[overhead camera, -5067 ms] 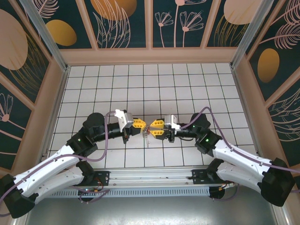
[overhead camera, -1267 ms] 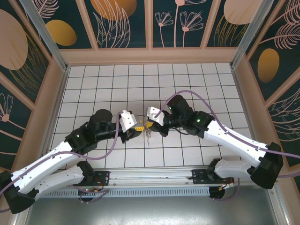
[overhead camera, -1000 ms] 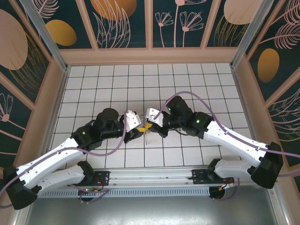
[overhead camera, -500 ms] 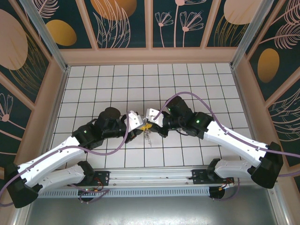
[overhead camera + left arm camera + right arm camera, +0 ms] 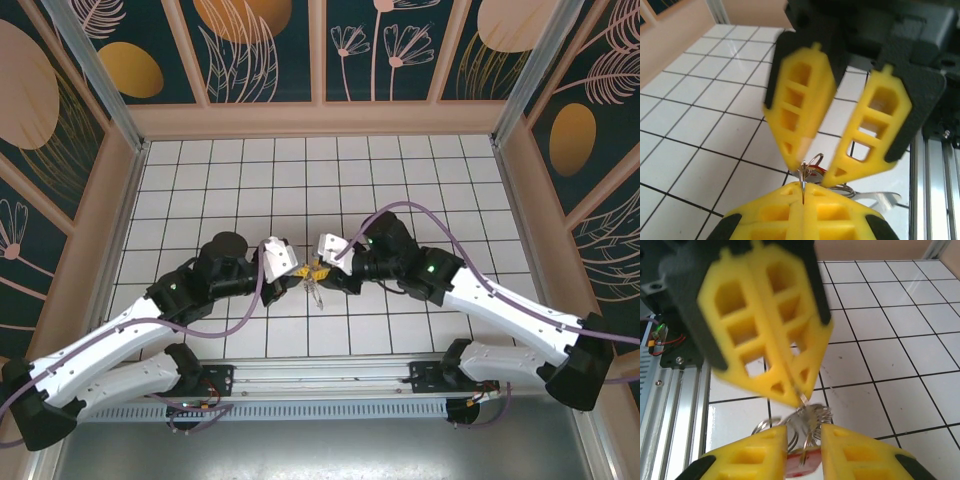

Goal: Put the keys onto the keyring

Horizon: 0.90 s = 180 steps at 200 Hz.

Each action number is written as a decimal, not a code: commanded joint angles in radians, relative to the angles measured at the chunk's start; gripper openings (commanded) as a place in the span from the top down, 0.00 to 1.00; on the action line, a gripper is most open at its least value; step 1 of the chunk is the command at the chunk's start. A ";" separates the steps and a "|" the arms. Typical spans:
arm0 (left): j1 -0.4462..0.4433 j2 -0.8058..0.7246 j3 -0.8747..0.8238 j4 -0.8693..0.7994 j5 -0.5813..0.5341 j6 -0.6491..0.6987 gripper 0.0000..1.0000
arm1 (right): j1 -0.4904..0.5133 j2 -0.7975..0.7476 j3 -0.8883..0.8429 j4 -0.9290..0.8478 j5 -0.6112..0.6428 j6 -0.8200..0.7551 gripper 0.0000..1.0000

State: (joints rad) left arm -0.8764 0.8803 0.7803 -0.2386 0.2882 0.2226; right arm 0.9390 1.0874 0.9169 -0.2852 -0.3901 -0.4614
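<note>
- One key (image 5: 802,463): red head sits between the right gripper's (image 5: 803,437) narrowly parted jaws; grip on it cannot be told.
- Keyring (image 5: 812,416): silvery coils just above that key, over the tiled desk (image 5: 200,170) near its middle.
- Left gripper (image 5: 803,192): clamped shut on the keyring's wire, tip to tip with the right.

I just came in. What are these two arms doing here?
Two robot arms meet over the middle of the tiled table. The left end effector is shut on a thin wire of the keyring. The right end effector faces it, jaws apart around its silver rings, with the red head of a key showing in the gap. Whether that key is threaded on cannot be told.
</note>
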 commanded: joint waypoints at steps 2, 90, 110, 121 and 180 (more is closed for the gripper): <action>-0.001 -0.024 -0.013 0.087 0.045 -0.023 1.00 | 0.007 -0.067 -0.055 0.093 -0.020 0.056 0.76; 0.000 -0.086 -0.058 0.195 0.122 -0.066 1.00 | -0.039 -0.137 -0.112 0.187 -0.107 0.082 0.96; -0.001 -0.086 -0.063 0.216 0.121 -0.073 1.00 | -0.039 -0.133 -0.112 0.192 -0.117 0.078 1.00; -0.001 -0.088 -0.071 0.238 0.111 -0.081 1.00 | -0.039 -0.133 -0.113 0.195 -0.125 0.076 1.00; -0.001 -0.078 -0.134 0.413 0.046 -0.127 1.00 | -0.029 -0.133 -0.133 0.244 -0.131 0.056 1.00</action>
State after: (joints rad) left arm -0.8772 0.8055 0.6621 0.0208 0.3576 0.1284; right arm 0.9020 0.9619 0.8028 -0.1078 -0.4911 -0.3866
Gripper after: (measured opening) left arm 0.037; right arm 0.038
